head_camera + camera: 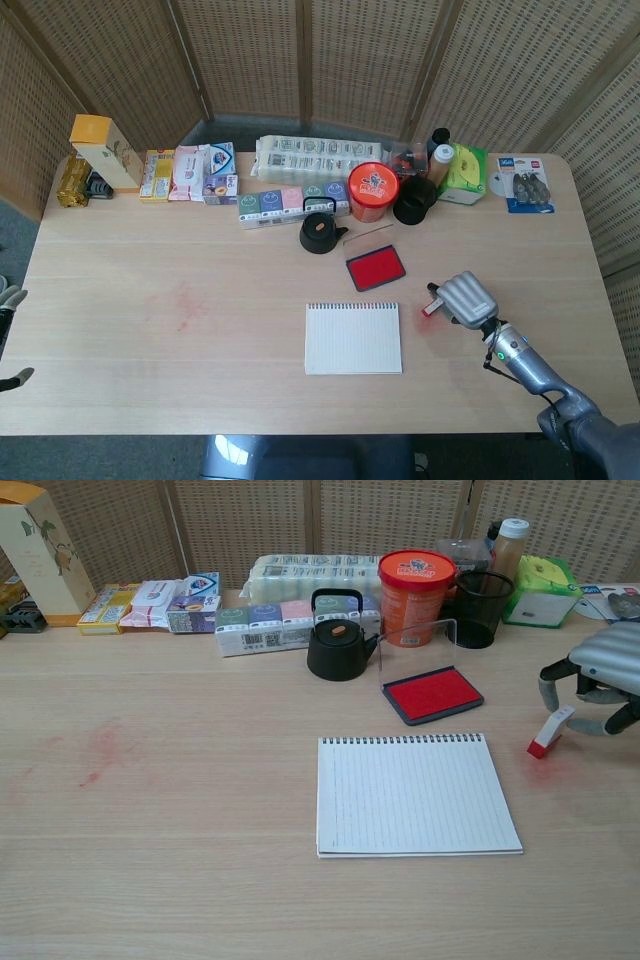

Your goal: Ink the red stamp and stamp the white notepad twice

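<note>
At the worktop's far left edge, in the head view, only a sliver of the left hand [8, 297] shows, past the edge; whether its fingers are open or closed cannot be told.

Along the back edge stand a row of boxes and packets, then a black kettle [337, 642] and an orange tub [415, 583].

Nearer the middle, the white notepad [410, 794] lies flat with its spiral binding toward the back edge, its page bare of marks. Just behind it, toward the back right, the ink pad [432, 694] lies open, red face up, its clear lid raised behind it.

To the right of the notepad, toward the right edge, the red stamp [550, 732] lies tilted on the worktop, its red end down on a faint red smear and its white end raised; its long axis slants up and to the right, toward the hand.

The right hand [603, 676] hovers palm down over the stamp's raised end, the forearm running back toward the front right corner. Its fingers [547, 687] are curved downward and spread, arching around the stamp; whether any touches it is unclear, and none is plainly closed on it.
</note>
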